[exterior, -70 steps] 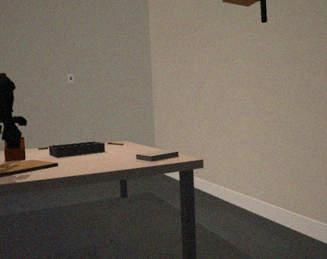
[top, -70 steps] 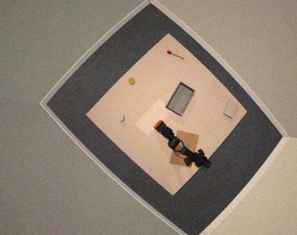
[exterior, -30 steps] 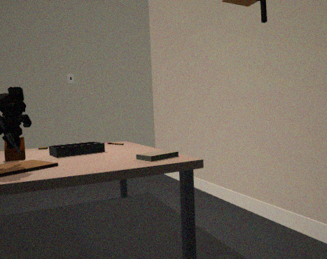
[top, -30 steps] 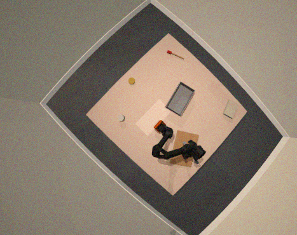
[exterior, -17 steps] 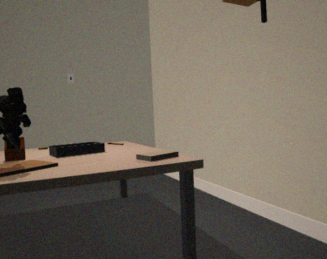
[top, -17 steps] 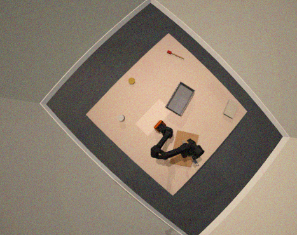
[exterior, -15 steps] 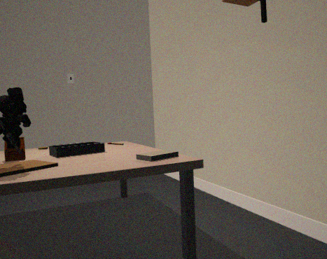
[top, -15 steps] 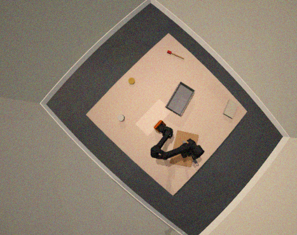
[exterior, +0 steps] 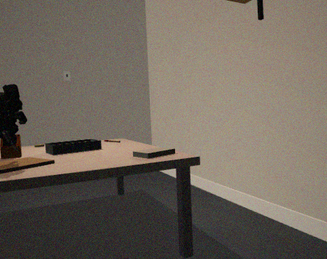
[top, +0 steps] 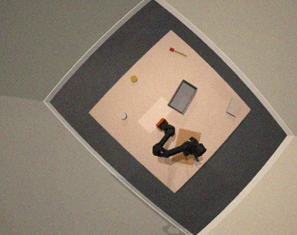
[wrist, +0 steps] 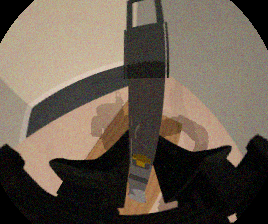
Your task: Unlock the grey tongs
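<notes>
My gripper [top: 194,151] [wrist: 138,132] is shut on the grey tongs [wrist: 145,95], which it holds raised above the wooden board [top: 190,133] [exterior: 36,162] [wrist: 110,140]. In the wrist view the tongs run up the middle, with their framed end at the top and a small yellow part between the fingers. In the top view one end shows beyond the arm, toward the table's near right edge. I cannot tell whether the tongs' arms are together or apart. The roasting tin [top: 182,96] [exterior: 73,147] stands behind the board and holds nothing. In the exterior view the tongs are not clear.
A pale flat block [top: 233,107] [exterior: 153,152] lies near the right table edge. A yellow disc [top: 133,79], a white round object [top: 123,115] and a red-headed stick [top: 179,52] lie farther off. A white sheet [top: 149,119] lies by the orange arm base [top: 161,122].
</notes>
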You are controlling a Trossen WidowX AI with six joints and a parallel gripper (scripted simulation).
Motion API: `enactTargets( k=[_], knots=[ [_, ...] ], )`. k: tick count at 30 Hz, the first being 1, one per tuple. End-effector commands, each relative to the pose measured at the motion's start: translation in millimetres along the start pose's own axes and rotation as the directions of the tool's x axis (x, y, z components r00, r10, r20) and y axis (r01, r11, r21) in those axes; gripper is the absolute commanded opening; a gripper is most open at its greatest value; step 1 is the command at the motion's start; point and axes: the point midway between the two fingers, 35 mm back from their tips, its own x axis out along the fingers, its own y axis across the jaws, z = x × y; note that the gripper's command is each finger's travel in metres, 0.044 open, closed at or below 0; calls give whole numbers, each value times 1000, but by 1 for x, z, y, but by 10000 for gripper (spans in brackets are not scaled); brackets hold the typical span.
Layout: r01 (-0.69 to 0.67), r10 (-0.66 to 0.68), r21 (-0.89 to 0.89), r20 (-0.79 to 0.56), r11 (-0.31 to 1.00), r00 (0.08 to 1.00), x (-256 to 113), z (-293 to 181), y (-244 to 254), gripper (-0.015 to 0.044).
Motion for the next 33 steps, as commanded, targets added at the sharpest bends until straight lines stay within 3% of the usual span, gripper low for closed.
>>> enactTargets(
  k=[1, 17, 33],
  knots=[
    [5, -5, 0, 2, 1000, 1000, 0, 1, -1, -150],
    [-22, 21, -58, -18, 998, 1000, 7, 9, 7, -150],
    [-81, 51, -190, -160, 978, 986, 25, 22, 20, -150]
  ],
)
